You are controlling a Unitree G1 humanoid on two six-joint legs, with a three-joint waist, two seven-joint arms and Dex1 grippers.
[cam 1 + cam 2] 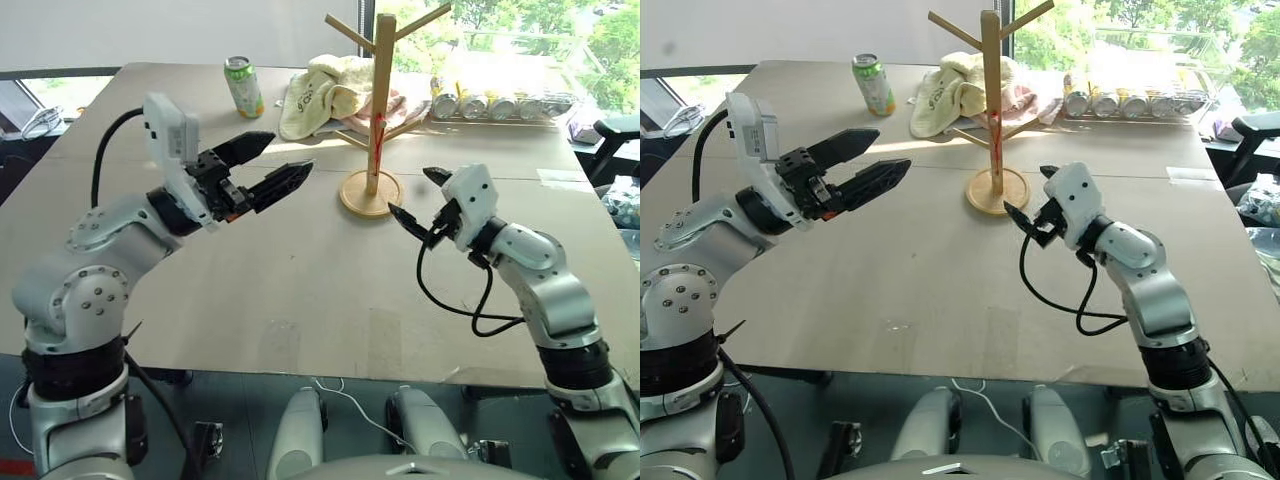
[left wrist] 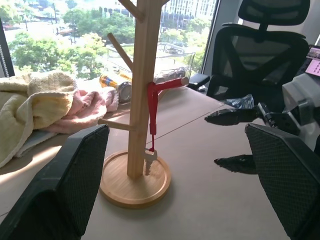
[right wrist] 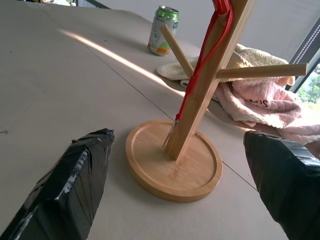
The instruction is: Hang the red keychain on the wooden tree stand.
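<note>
The red keychain [image 2: 152,107] hangs from a lower peg of the wooden tree stand [image 1: 377,110], its loop over the peg close to the pole and the strap dropping straight down alongside the pole. The small silver key [image 2: 150,156] at its end dangles just above the round base disc. The stand is upright toward the far edge of the bench [image 1: 300,270], roughly midway along it, with a heap of towels [image 1: 325,90] just behind it and a green can [image 1: 243,86] off toward the far left corner.

Left pincer [image 1: 268,165]: fingers apart, empty, held above the bench short of the stand. Right pincer [image 1: 415,200]: fingers wide apart, empty, just beside the base disc, clear of strap and pole.

Judgement: the hanging appears done; neither pincer touches the keychain.

Handling assessment:
- The strap looks soft, limp and very light; it will fold and swing rather than hold shape. The key is the only stiff part and gives what little weight there is.
- Any re-take is best made on the strap mid-length, pinched flat, leaving the loop free to pass a peg. The key looks smooth and liable to slip.
- The stand is tall on a modest base; a knock high on the pole could tip it.
</note>
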